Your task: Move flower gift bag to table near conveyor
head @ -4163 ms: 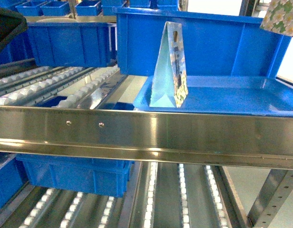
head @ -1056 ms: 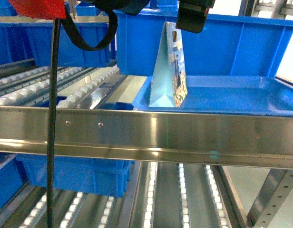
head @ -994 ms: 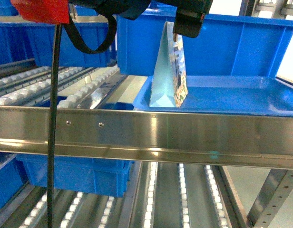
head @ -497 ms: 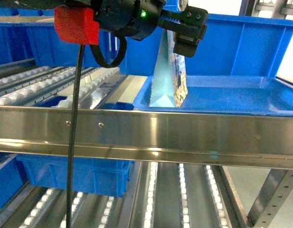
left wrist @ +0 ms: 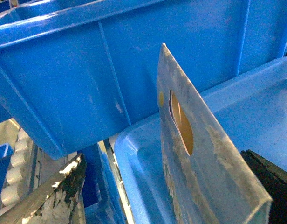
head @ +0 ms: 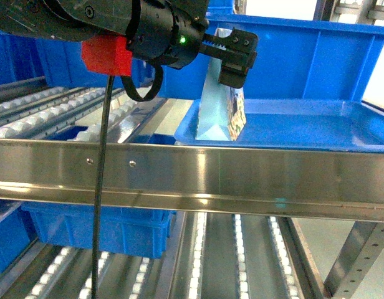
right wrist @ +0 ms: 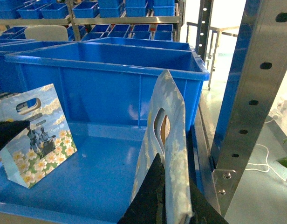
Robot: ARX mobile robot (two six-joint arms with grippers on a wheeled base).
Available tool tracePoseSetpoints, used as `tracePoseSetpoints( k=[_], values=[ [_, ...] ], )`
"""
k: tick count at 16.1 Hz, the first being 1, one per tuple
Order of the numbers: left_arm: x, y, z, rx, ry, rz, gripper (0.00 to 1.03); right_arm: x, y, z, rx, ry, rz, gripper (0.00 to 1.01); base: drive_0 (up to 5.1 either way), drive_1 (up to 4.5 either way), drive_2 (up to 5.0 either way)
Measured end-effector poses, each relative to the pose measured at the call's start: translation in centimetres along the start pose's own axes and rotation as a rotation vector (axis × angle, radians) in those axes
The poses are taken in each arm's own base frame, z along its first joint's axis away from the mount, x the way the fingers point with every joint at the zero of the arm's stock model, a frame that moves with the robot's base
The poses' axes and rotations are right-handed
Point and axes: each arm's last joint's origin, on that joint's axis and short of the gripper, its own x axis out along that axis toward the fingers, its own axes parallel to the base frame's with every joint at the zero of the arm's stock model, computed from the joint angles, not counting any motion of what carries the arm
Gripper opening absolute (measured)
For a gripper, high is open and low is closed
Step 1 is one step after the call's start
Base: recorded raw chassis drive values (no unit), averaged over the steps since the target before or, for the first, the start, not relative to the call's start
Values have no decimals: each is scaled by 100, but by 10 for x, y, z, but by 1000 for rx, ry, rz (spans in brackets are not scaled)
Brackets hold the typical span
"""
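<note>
I count two flower gift bags: one (head: 220, 106) standing in the blue tray (head: 304, 128) with my left gripper (left wrist: 181, 186) spread around its top, one (right wrist: 169, 140) clamped in my right gripper (right wrist: 164, 196); steel conveyor (head: 192, 171) nearest.

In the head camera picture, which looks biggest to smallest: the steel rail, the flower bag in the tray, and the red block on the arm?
1. Steel rail, spanning the whole width.
2. Flower bag, partly hidden by the left gripper.
3. Red block, though it sits nearer the camera.
</note>
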Motion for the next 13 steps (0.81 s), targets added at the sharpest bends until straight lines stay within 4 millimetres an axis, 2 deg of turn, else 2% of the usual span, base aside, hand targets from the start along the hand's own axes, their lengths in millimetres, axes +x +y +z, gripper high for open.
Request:
tracePoseSetpoints(
  k=[4,5,6,13],
  values=[
    [6,4,-2,-3,18,-13,98,0,0,0,0,-1,0,2,0,0,0],
    [6,4,-2,-2,18,-13,95,0,0,0,0,-1,0,2,0,0,0],
    [6,4,-1,-2,17,-14,82,0,0,0,0,-1,0,2,0,0,0],
    [6,4,-1,-3,17,-14,16,0,0,0,0,-1,0,2,0,0,0]
  ],
)
